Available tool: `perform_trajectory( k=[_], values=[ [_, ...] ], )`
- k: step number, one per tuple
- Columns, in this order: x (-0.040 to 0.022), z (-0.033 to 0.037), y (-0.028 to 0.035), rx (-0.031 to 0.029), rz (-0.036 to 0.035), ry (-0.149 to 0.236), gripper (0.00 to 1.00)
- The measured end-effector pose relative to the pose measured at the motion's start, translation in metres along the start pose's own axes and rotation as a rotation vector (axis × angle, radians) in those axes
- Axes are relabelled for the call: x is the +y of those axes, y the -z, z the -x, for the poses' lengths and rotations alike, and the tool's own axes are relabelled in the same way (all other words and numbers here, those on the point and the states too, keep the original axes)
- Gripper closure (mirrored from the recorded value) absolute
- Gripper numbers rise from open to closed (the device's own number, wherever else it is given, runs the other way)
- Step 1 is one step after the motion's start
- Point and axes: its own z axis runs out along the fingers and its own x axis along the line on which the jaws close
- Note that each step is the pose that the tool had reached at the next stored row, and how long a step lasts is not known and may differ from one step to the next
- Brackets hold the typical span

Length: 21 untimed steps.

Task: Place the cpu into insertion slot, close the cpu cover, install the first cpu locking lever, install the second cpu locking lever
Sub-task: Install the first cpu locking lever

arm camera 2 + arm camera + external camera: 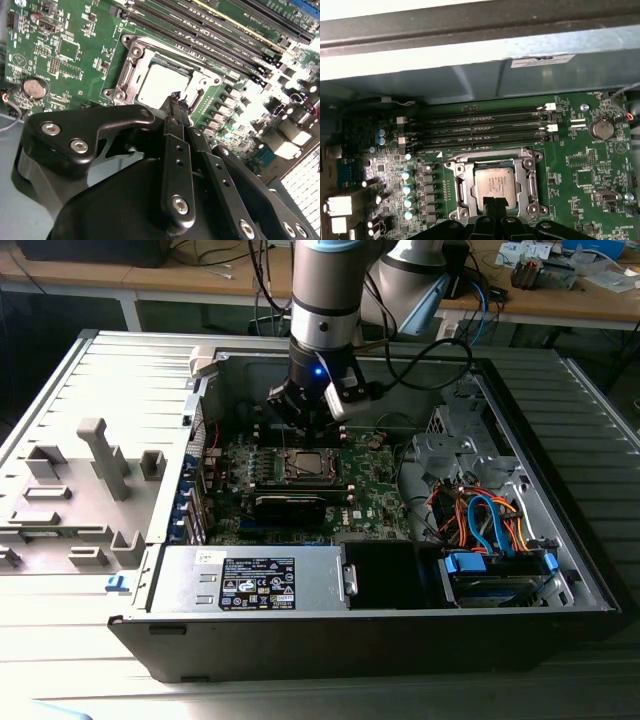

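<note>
grey ribbed tabletop, with cluttered workbenches behind it, carries an open computer case (pixel 400 635) lying on its side, its green motherboard (pixel 385 495) facing up. one robot arm reaches down into the case over the motherboard. its gripper (pixel 303 432) hangs just above the insertion slot (pixel 454 166), which sits near the middle of the motherboard, beside the long black memory slots (pixel 480 125). the cpu (pixel 495 186) (pixel 161 82) already lies flat inside the insertion slot, its silvery top showing in both wrist views. the cpu cover (pixel 522 175), a dull metal frame, appears to lie down around the cpu, with the chip showing through its window, so the first two steps look done. in the second wrist view the black fingers (pixel 172 150) are drawn narrow, tips together, with nothing visible between them. the tips sit over one edge of the cpu cover, and whether they touch it cannot be told. the locking levers along the slot's sides are thin and hard to make out, so whether either is latched cannot be told. judging by the gripper's place at the slot, the lever work seems to be what is in hand or left.
</note>
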Motion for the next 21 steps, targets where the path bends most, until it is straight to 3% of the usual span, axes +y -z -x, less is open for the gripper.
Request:
perform_trajectory(
  k=[8, 21],
  values=[
    [0.0000, 0.0000, 0.0000, -0.0003, -0.0023, 0.072, 0.89],
    [0.0000, 0.0000, 0.0002, -0.0005, -0.0032, 0.108, 0.89]
  ],
)
